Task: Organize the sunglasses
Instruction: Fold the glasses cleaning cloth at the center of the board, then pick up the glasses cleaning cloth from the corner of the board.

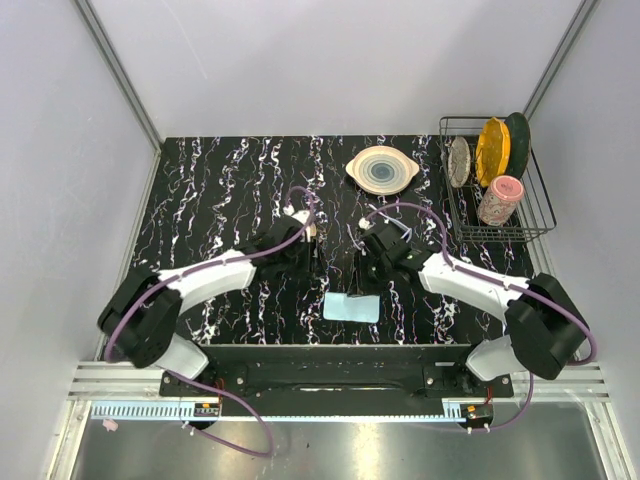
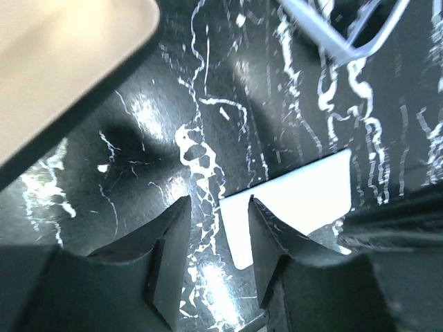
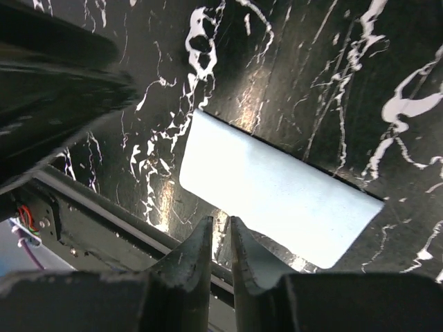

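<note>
The sunglasses (image 2: 315, 28) show in the left wrist view. Thin whitish frame bars cross the upper right corner there, lying on the black marbled tabletop (image 1: 220, 190) beyond the far edge of the light blue cloth (image 1: 352, 307) and apart from it. Most of the pair runs out of the picture. From overhead I can pick them out beside the right gripper.

The left gripper (image 2: 218, 207) hovers over the tabletop just beside the cloth's left edge. Its two dark fingers stand clearly apart, with nothing between them but bare tabletop and a corner of the cloth below. The right gripper (image 3: 220, 229) hangs over the cloth's far edge. Its fingers are parted by only a narrow slit, and it has hold of nothing.

The cloth lies flat near the front edge of the tabletop, between the two arms. In the left wrist view, part of the case (image 2: 62, 55), with a tan lining and black rim, fills the corner well away from the cloth. Far behind the cloth sits a pale plate (image 1: 381, 169). To the cloth's far right is a wire dish rack (image 1: 540, 205) holding upright dishes and a pink cup (image 1: 500, 200).
</note>
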`<state>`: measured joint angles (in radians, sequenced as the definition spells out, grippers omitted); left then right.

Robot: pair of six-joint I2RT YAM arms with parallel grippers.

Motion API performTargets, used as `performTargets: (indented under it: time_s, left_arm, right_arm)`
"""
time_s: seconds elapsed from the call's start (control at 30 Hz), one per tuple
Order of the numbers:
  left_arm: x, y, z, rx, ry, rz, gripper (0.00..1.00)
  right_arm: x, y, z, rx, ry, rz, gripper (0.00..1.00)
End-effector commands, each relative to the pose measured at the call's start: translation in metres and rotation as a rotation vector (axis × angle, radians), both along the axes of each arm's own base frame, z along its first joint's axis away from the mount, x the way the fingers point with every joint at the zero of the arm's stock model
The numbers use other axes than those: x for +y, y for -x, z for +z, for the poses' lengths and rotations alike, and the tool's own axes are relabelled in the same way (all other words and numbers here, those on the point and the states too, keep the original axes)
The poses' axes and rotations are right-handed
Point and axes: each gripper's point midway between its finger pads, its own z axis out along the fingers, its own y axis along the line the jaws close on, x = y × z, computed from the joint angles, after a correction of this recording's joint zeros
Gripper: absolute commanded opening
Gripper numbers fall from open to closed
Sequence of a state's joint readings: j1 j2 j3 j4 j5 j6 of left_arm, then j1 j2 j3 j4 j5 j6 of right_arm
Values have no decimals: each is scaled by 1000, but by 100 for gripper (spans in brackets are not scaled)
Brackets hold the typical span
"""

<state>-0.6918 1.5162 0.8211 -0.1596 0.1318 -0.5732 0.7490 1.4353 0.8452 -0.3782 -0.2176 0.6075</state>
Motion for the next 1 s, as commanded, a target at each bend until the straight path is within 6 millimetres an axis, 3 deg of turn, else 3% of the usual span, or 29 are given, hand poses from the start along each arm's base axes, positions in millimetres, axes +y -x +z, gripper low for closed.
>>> performTargets:
  time_s: [0.0, 0.07, 0.17, 0.3, 0.4, 0.63, 0.97]
  left_arm:
    - [16, -26, 52, -156, 59, 86, 44]
    - [14, -28, 66, -169, 93, 62, 47]
    - [3, -15, 65, -101, 123, -1, 50]
    - [-8, 6, 50, 3, 154, -56, 54]
    - [-12, 18, 40, 41, 136, -66, 58]
    - [-23, 41, 12, 155, 74, -53, 64]
    - [-18, 53, -15, 235, -9, 3, 55]
  right_arm:
    - [-4, -26, 23, -113, 38, -85, 22]
    - [-17, -29, 18, -101, 107, -144, 25]
    - [-39, -29, 10, -84, 200, -253, 27]
    - [-65, -14, -4, -33, 276, -353, 43]
    - [-76, 0, -14, 10, 302, -379, 47]
    - [-86, 14, -28, 71, 335, -411, 47]
    - [-75, 9, -50, 90, 342, -361, 41]
